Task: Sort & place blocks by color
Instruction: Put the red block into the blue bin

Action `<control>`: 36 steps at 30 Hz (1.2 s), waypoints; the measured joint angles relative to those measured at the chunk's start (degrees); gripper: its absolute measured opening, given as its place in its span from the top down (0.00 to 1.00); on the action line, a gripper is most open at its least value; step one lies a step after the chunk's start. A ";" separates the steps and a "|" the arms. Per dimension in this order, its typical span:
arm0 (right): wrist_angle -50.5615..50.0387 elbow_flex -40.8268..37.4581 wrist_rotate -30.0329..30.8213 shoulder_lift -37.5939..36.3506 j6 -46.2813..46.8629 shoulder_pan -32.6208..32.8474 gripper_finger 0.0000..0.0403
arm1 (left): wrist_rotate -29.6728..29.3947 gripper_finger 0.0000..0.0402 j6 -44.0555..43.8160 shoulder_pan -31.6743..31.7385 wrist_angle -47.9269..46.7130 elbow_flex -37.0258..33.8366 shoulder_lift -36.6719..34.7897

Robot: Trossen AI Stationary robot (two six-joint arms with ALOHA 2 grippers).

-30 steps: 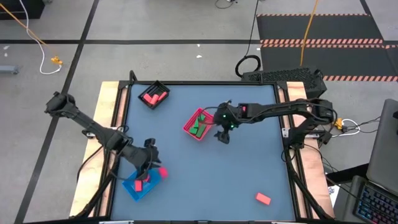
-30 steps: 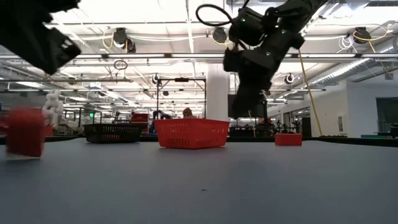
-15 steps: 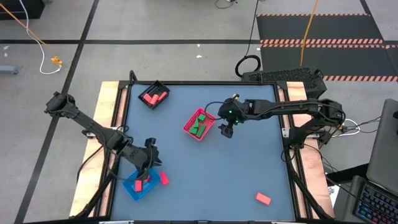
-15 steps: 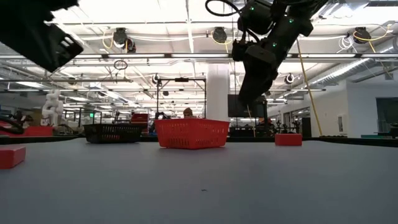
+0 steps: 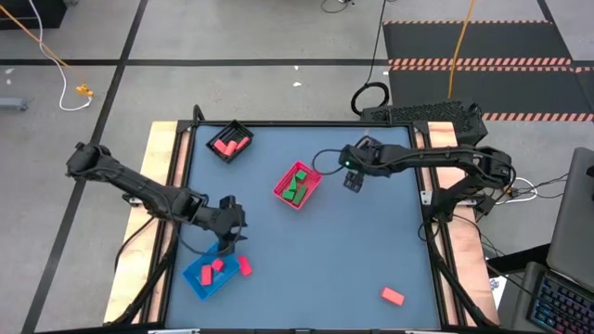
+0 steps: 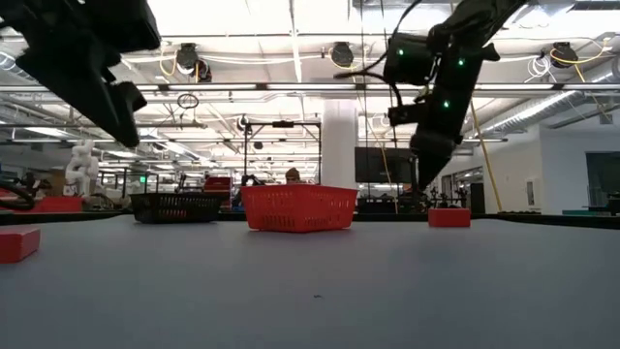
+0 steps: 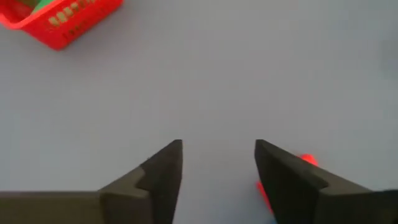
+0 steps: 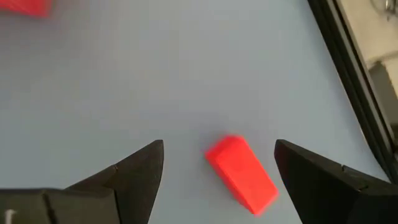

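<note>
My left gripper [image 5: 232, 239] [image 7: 217, 146] hangs open above the bare table, just beyond the blue tray [image 5: 197, 283], nothing between its fingers. A red block [image 5: 244, 265] [image 7: 309, 160] lies flat on the table beside that tray. Two red blocks [image 5: 212, 270] lie inside the tray. My right gripper [image 5: 353, 182] [image 8: 217, 146] is open and empty, in the air to the right of the pink-red tray [image 5: 281, 192], which holds green blocks [image 5: 297, 186]. Another red block [image 5: 393, 296] [image 8: 241, 173] lies on the table near the front right.
A black tray [image 5: 243, 133] with red blocks [image 5: 228, 145] stands at the far left. The dark table [image 5: 371, 241] is bordered by wooden side rails [image 5: 158, 186]. In the low view the pink-red tray [image 6: 298, 207] and the black tray [image 6: 176, 206] stand far back.
A red block that was in the air by my left gripper has fallen and now lies on the table beside the blue tray. My left gripper has swung away from the tray, toward the table's right. My right gripper has moved from the pink-red tray toward the table's right and far edges, turning as it went.
</note>
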 joint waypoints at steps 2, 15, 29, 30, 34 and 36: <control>-1.43 0.00 0.00 0.00 -0.64 -1.93 0.26 | -0.02 0.45 0.44 1.20 1.10 -0.04 0.50; -6.84 -0.02 -6.12 0.05 -23.60 -12.29 0.26 | 0.09 0.36 0.63 5.59 3.55 -0.04 0.62; 5.45 -9.90 -15.06 0.11 -31.22 -16.43 0.27 | -0.52 0.36 0.73 5.89 4.01 -0.04 0.62; 7.26 -10.90 -15.07 0.11 -31.24 -16.67 0.27 | -0.71 0.36 0.73 5.89 3.99 -0.04 0.62; 11.07 -13.75 -15.78 -0.17 -31.65 -17.06 0.34 | -2.16 0.36 0.83 5.88 4.03 -0.04 0.62; 11.47 -14.24 -16.46 -0.17 -31.29 -17.05 0.40 | -2.99 0.36 0.92 5.89 4.03 -0.04 0.62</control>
